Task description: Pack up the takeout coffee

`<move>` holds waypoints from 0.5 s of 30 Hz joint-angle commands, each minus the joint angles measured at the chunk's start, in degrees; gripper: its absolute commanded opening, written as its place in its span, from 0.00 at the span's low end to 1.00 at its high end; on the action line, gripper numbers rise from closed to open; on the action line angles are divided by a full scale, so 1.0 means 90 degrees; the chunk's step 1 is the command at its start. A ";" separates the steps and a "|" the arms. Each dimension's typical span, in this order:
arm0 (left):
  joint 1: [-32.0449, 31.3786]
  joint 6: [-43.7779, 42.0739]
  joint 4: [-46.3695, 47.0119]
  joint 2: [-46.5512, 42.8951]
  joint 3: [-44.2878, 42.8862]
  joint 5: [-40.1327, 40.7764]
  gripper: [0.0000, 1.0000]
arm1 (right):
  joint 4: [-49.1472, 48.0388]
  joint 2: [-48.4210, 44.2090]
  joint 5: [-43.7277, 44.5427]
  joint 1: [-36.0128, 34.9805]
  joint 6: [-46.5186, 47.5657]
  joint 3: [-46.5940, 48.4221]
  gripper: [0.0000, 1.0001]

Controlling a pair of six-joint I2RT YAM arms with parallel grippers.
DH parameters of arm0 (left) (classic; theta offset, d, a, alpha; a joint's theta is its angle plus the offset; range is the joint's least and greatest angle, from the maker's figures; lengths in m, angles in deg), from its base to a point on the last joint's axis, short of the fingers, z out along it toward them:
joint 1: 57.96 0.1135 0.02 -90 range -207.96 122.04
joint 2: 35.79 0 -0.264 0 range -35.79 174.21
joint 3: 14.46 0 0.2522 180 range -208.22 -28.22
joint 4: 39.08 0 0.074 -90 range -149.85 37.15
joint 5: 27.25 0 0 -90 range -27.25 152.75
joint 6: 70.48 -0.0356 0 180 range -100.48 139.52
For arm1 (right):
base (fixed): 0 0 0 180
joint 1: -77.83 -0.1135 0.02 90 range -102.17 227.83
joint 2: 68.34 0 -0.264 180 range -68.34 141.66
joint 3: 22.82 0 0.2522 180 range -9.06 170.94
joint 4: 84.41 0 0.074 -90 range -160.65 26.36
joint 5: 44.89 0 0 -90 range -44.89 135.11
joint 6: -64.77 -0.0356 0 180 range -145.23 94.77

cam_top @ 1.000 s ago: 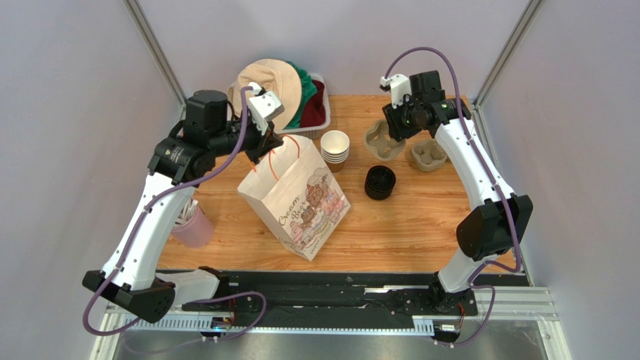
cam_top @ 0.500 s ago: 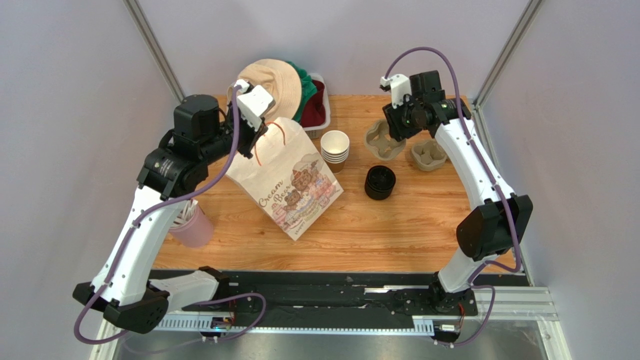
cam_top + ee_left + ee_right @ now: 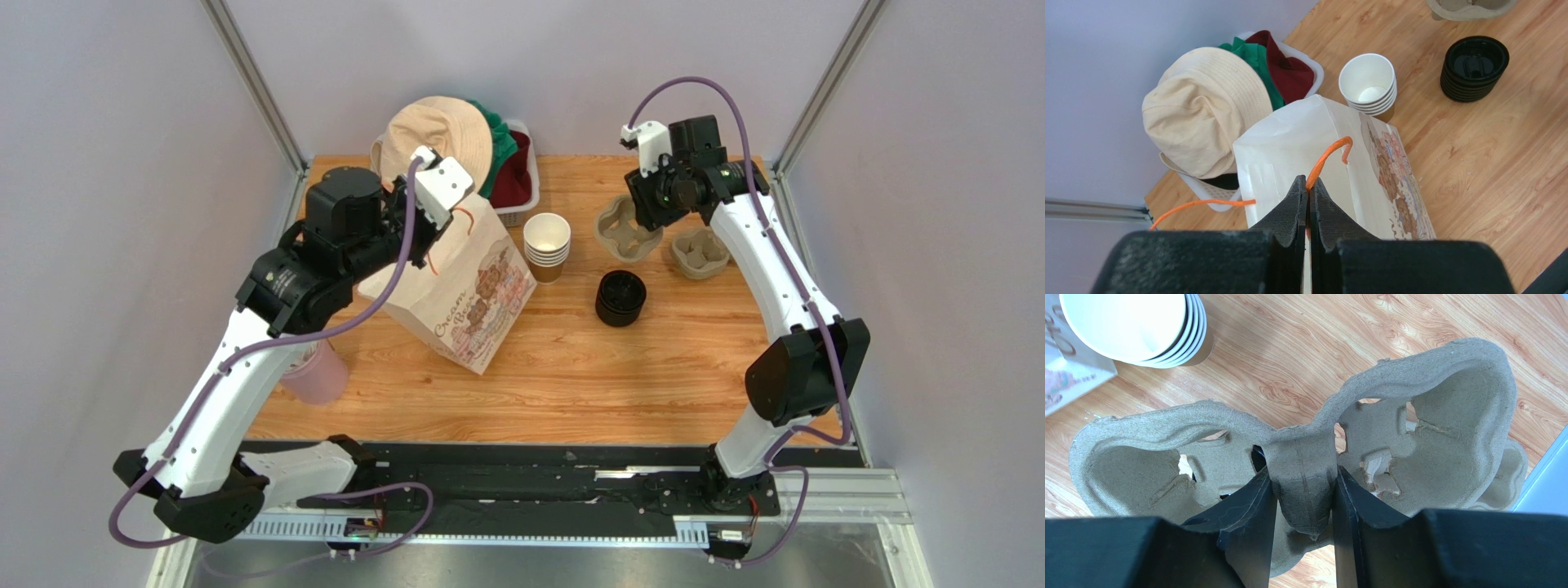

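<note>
**Bag hauled up; carrier held ready**

Top view: the left gripper [image 3: 451,221] has lifted the tilted paper bag [image 3: 472,288] a little higher by its handle, beside the nested kraft cups [image 3: 546,245]. The black lids [image 3: 621,298] sit apart and no cup is lidded yet. Left wrist: the claw is pressed together on the orange handle [image 3: 1328,153]. Right wrist: the right gripper [image 3: 1303,484], unmoved, pinches the centre bridge of the pulp carrier [image 3: 1444,416].

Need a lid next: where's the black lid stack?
Top view, centre-right: black lid stack stands right of the paper cups, on the near side of the pulp carrier.
</note>
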 commanded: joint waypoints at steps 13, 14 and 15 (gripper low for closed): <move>-0.0336 -0.0030 -0.0022 0.0114 -0.0162 -0.0274 0.66 | -0.0253 -0.0167 0.0146 -0.0019 0.0093 0.0009 0.32; -0.0337 -0.0011 -0.0032 0.0036 -0.0181 -0.0565 0.68 | -0.0263 -0.0176 0.0136 -0.0019 0.0084 0.0019 0.32; -0.0327 0.0038 -0.0061 -0.0013 -0.0230 -0.0733 0.69 | -0.0253 -0.0196 0.0146 -0.0019 0.0084 0.0009 0.32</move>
